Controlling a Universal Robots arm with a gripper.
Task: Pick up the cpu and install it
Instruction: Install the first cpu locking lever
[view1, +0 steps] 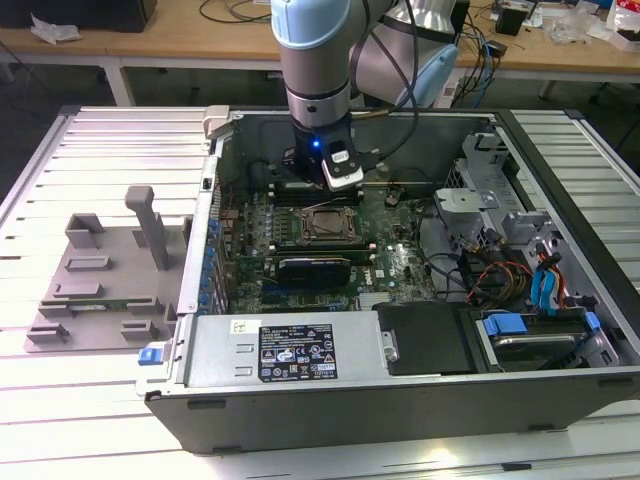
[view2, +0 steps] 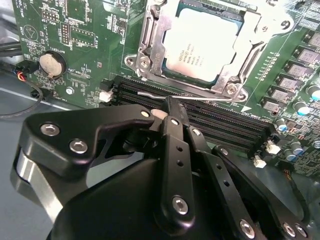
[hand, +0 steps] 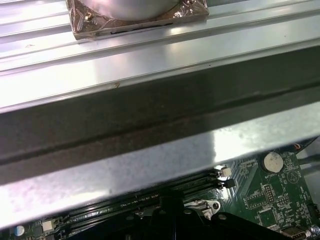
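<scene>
Computer case (view1: 560, 390): we see it lying open on its side on a slatted metal table (view1: 60, 420), with the green motherboard (view1: 400, 262) flat on its floor.

Socket (view1: 331, 227): a black-framed square near the middle of the motherboard; in the second wrist view its metal frame (view2: 150, 47) is closed flat around the seat.

Cpu (view2: 202, 45): we find it lying flat inside the socket, silver top upward, apart from the gripper; in the exterior view it appears as the paler square within the frame (view1: 330, 225).

Other case contents: black memory slots (view2: 220, 122) run just beside the socket; a round coin battery (view2: 51, 63) sits on the board; drive bays with blue tabs (view1: 545, 285) fill the exterior view's right end.

Fixture tray (view1: 100, 285): grey plastic blocks rest on the table outside the case, on the exterior view's left.

Arm (view1: 315, 60): it descends vertically into the case, wrist just behind the socket.

Gripper (view2: 170, 112): its black fingers (view2: 175, 127) are drawn together and narrow, holding nothing, poised over the memory slots near the socket's edge.
</scene>
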